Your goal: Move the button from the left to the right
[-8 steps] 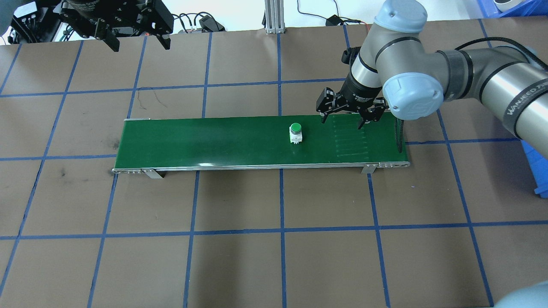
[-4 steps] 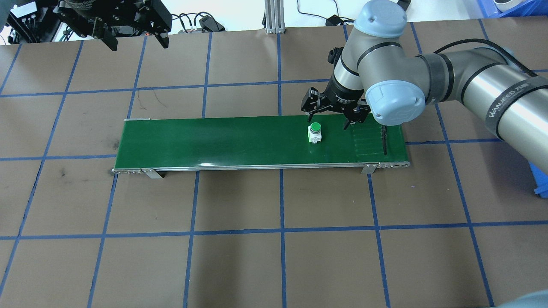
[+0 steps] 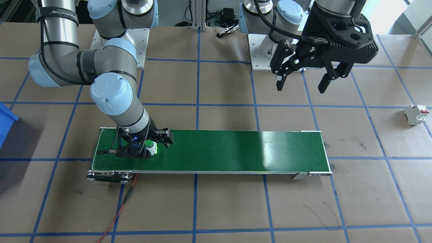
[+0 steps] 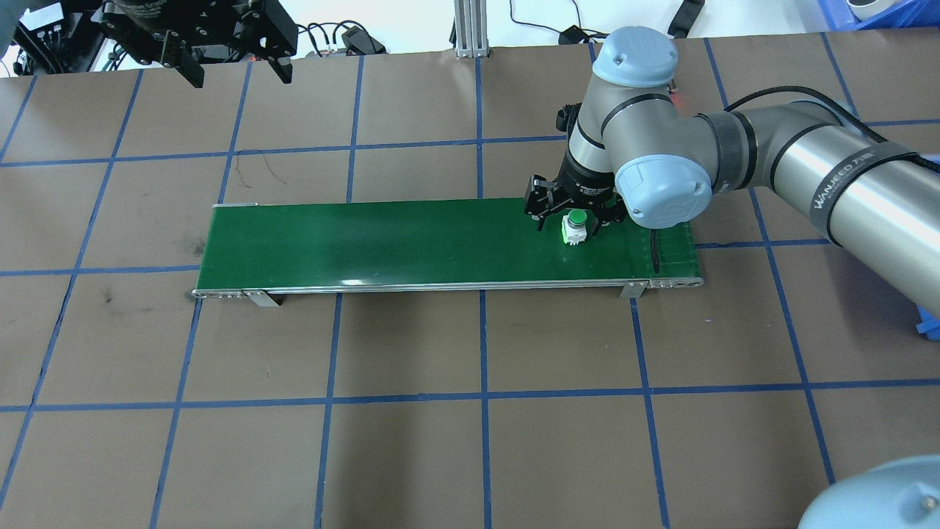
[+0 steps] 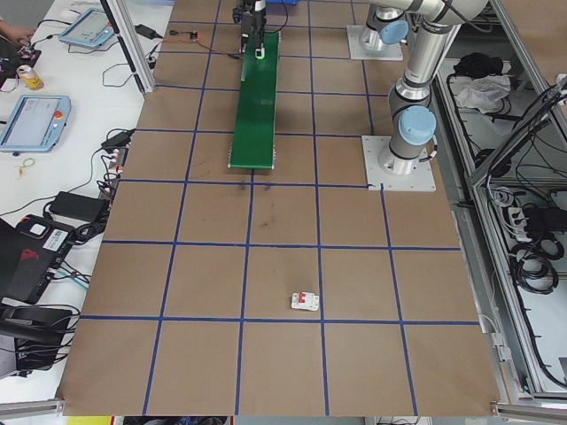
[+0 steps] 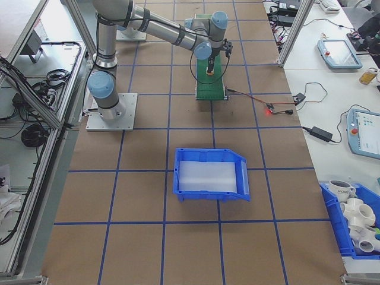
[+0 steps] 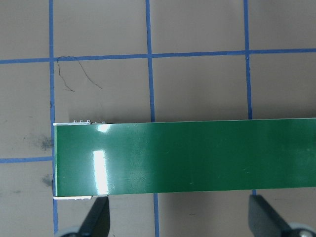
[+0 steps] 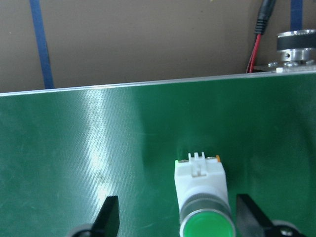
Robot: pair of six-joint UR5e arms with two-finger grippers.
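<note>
The only readable writing is "WANJEED", printed on a black band around the right arm's forearm (image 4: 844,180); a band on the same arm in the front-facing view carries similar lettering, too small to be sure of.

The button (image 4: 575,226) stands upright on the green conveyor belt (image 4: 382,242), toward the belt's 3 o'clock end in the overhead view. The right gripper (image 4: 574,219) is lowered over it with its jaws spread, one finger on either side of the button. The right wrist view shows the green cap (image 8: 207,225) and white body nearer the finger at 3 o'clock (image 8: 252,215) than the one at 9 o'clock, with a gap on both sides, so nothing is gripped.

The left gripper (image 4: 229,66) hangs at the table's far edge, at 11 o'clock overhead, jaws wide and empty; its wrist camera looks down on the belt's other end.

Only the front-facing and left views show a white circuit breaker (image 3: 416,114) with a red switch lying on the brown table (image 4: 470,441), well apart from the belt. Only the right view shows a whole blue bin (image 6: 211,173).
</note>
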